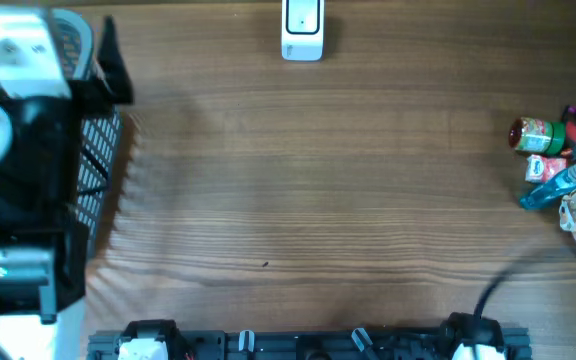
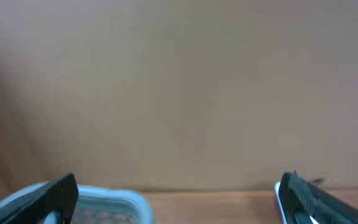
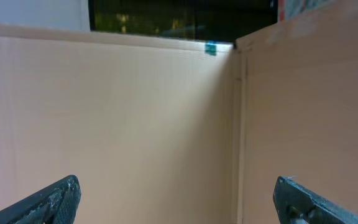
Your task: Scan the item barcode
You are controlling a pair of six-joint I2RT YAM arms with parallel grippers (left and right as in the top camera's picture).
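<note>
Wooden table [image 1: 318, 200], white scanner [image 1: 302, 32], green-lidded jar [image 1: 535, 135]

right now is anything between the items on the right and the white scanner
Nothing visible does: only bare table lies between the green-lidded jar and blue bottle at the right edge and the white scanner at the far edge.

Matt wood grain, finely streaked, all over the desk [image 1: 318, 200]. Smooth, glossy white plastic on the scanner [image 1: 302, 30]. Well right of the scanner, shiny plastic on a blue bottle [image 1: 558, 185] and a green-capped jar [image 1: 534, 135], possibly glass. Far left of the scanner, blue-grey plastic lattice basket [image 1: 100, 170]. In the right wrist view, dull, smooth, cardboard-like wall [image 3: 104, 112]; matt black fingers [image 3: 55, 200].
</note>
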